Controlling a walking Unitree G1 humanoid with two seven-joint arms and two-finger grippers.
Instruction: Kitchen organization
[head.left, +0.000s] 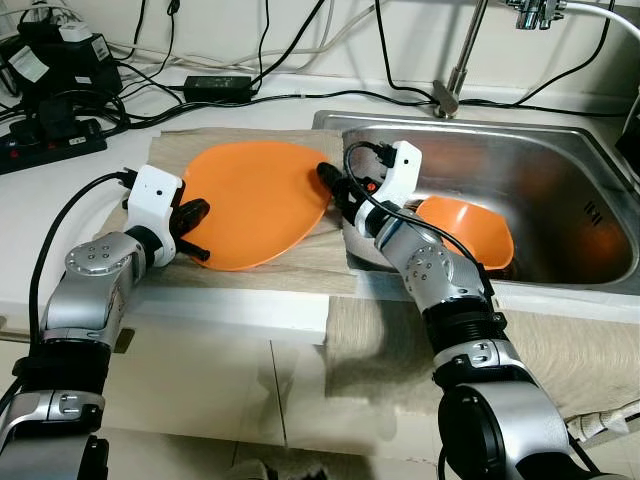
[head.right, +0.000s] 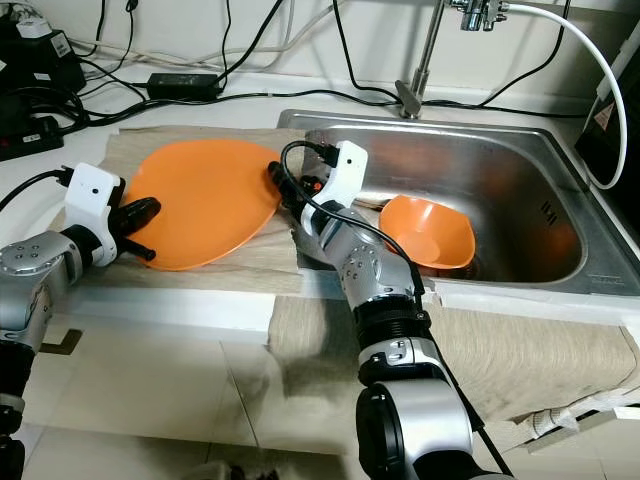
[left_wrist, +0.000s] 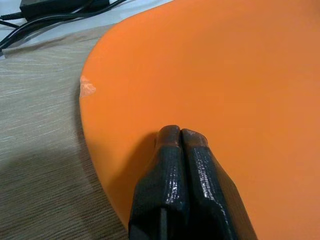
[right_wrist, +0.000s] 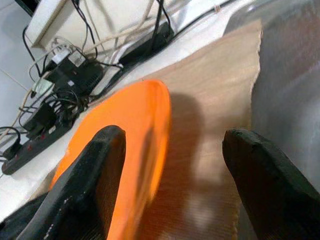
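an orange plate (head.left: 255, 200) lies tilted on a beige mat (head.left: 250, 275) on the table beside the sink (head.left: 560, 180). the left gripper (head.left: 197, 232) is at its near rim with fingers closed, while the right gripper (head.left: 333, 190) spreads its fingers wide at the opposite edge.

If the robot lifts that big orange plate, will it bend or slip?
The orange plate looks thin, smooth plastic, so probably light and fairly stiff. Its glossy surface might slip. The left hand is closed at its rim, and the right hand is open at the opposite edge.
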